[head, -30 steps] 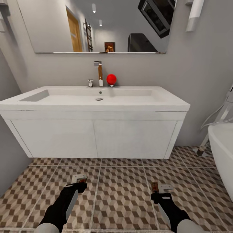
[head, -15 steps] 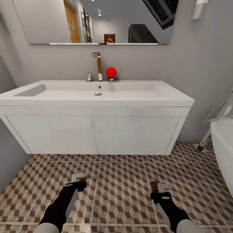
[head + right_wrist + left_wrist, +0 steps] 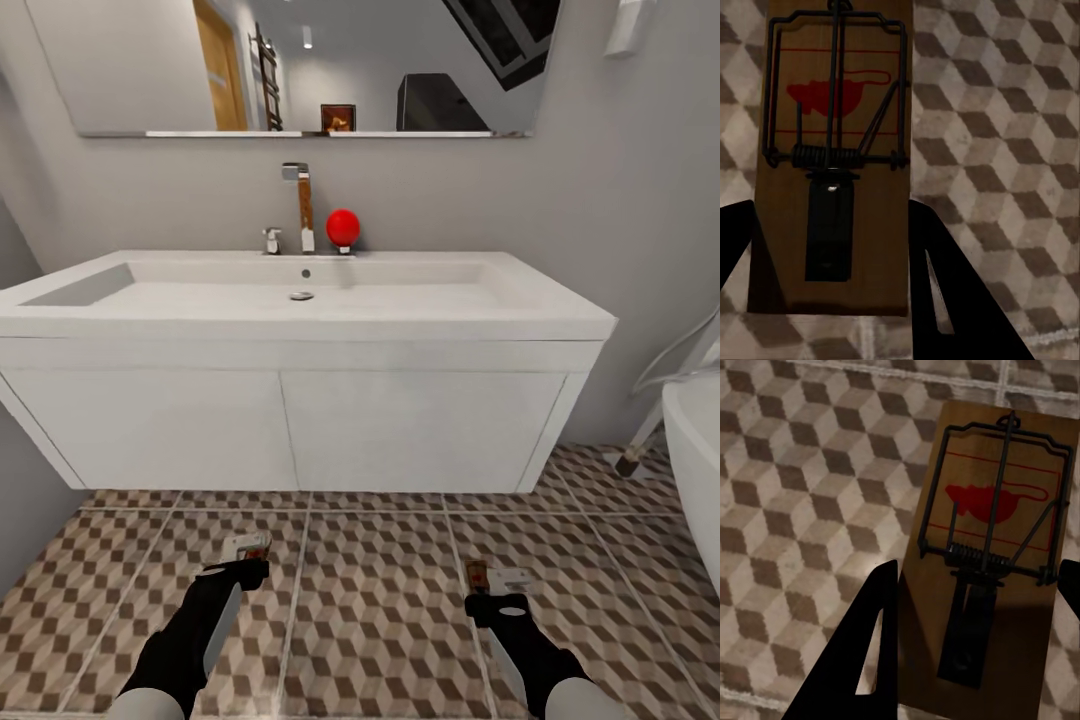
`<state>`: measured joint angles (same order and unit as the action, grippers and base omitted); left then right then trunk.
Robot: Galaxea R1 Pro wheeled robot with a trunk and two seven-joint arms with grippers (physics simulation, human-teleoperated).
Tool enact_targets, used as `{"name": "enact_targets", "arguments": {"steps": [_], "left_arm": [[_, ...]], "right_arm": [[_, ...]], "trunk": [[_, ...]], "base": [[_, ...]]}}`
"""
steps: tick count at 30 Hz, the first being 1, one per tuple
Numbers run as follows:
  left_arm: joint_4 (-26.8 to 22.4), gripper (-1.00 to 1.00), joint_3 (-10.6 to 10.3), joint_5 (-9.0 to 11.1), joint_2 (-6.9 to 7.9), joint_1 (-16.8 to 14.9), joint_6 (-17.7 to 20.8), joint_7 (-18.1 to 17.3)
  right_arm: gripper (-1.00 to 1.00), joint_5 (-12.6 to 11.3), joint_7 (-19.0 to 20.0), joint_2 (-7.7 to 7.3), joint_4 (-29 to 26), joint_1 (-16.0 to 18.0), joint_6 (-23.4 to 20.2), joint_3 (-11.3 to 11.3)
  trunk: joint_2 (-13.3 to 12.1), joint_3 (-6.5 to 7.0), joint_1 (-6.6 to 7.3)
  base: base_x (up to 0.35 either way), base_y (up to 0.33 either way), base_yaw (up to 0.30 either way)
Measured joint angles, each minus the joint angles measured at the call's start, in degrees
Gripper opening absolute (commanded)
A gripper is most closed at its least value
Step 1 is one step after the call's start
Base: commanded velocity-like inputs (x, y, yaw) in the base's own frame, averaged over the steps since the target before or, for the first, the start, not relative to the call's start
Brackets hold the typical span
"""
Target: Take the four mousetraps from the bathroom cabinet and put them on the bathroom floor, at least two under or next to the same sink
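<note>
Each pincer is clamped on 1 mousetrap, the left gripper (image 3: 246, 563) on its mousetrap (image 3: 994, 555) and the right gripper (image 3: 497, 590) on its own (image 3: 832, 150), above the cube-patterned bathroom floor (image 3: 380, 600) with the sink (image 3: 300, 300) ahead; I judge lowering both beside its vanity comes next.

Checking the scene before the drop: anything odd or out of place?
Nothing is spilled or damaged. The one odd item is a red ball on the sink beside the tap. The right hand holds its mousetrap squarely, the left one's is tilted.
</note>
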<state>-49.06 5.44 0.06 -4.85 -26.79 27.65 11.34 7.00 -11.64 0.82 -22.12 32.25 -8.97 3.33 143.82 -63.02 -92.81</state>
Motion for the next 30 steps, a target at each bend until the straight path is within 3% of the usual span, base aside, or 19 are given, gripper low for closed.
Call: {"name": "enact_targets", "arguments": {"steps": [11, 25, 30], "left_arm": [[0.17, -1.0, 0.08, 0.01, 0.03, 0.0, 0.0, 0.0], [0.13, -1.0, 0.15, 0.15, -0.78, 0.0, 0.71, -0.01], [0.11, -1.0, 0.1, 0.09, -0.81, 0.0, 0.79, 0.0]], "right_arm": [[-1.0, 0.88, 0.0, 0.0, 0.0, 0.0, 0.0, 0.0], [-1.0, 0.86, -0.01, 0.0, 0.0, 0.0, 0.05, 0.08], [-1.0, 0.92, 0.0, 0.0, 0.0, 0.0, 0.04, 0.05]], "trunk": [[0.0, 0.0, -0.01], [0.0, 0.0, -0.03], [0.06, -1.1, -0.17]], "base": [[0.288, 0.0, 0.0], [0.009, 0.0, 0.0], [0.0, 0.0, 0.0]]}}
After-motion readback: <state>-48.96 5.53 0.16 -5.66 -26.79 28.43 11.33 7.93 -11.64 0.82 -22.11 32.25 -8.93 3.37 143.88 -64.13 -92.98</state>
